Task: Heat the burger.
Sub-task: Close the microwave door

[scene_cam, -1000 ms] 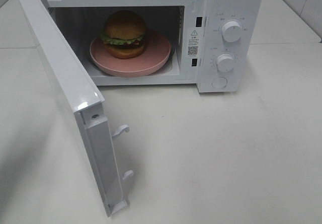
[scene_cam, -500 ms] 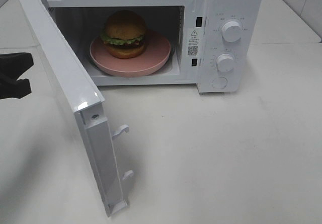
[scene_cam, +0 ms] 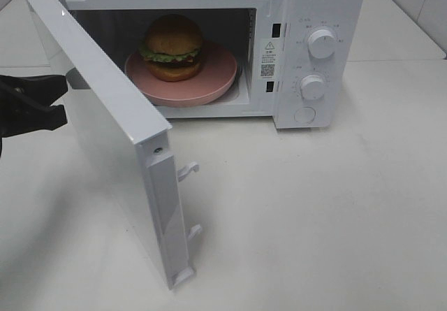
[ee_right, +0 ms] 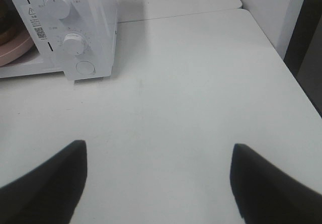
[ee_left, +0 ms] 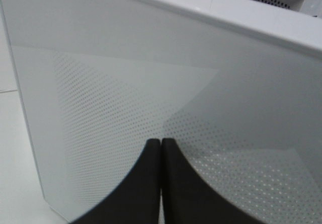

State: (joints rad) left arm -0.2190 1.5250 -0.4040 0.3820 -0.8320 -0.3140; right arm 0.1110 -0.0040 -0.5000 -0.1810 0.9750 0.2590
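The burger (scene_cam: 173, 45) sits on a pink plate (scene_cam: 213, 84) inside the white microwave (scene_cam: 325, 3), whose door (scene_cam: 105, 115) stands partly open and swings out to the left. My left gripper (scene_cam: 63, 100) comes in from the left edge and is shut, with its tips against the door's outer face. In the left wrist view the gripper (ee_left: 161, 141) shows both black fingers pressed together on the dotted door window (ee_left: 126, 98). My right gripper (ee_right: 158, 145) hangs open over bare table to the right of the microwave, holding nothing. The exterior view does not show the right gripper.
Two dials (scene_cam: 322, 43) (scene_cam: 313, 87) and a round button (scene_cam: 305, 114) are on the microwave's right panel. Two latch hooks (scene_cam: 187, 170) stick out of the door's free edge. The table's right edge (ee_right: 297, 90) runs beside a dark gap.
My left gripper has come in from the left and met the door. The door has swung some way toward the microwave. The burger and plate have not moved.
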